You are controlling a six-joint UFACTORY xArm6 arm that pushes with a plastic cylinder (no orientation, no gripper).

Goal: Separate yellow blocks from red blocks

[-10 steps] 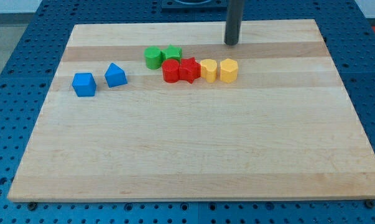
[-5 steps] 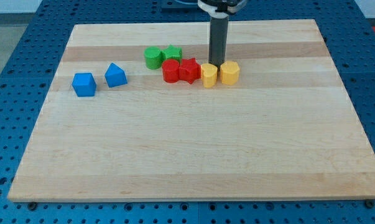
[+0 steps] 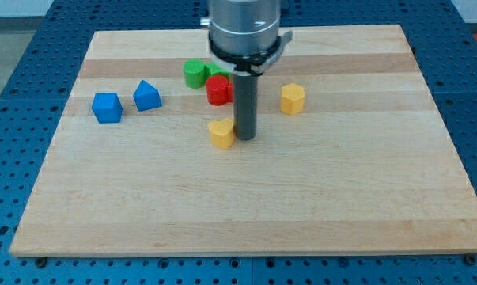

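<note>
The wooden board [image 3: 246, 198] bears everything, and the dark rod stands over its middle; it has no jaws, only my tip [image 3: 245, 139], pressed against the yellow heart block's [image 3: 221, 133] right side. Behind it peeks the red round block [image 3: 217, 89], while the yellow hexagonal block [image 3: 293, 99] sits well apart rightward.

A grey ribbed metal cylinder carries a straight dark rod ending in my tip [image 3: 245, 138].
</note>
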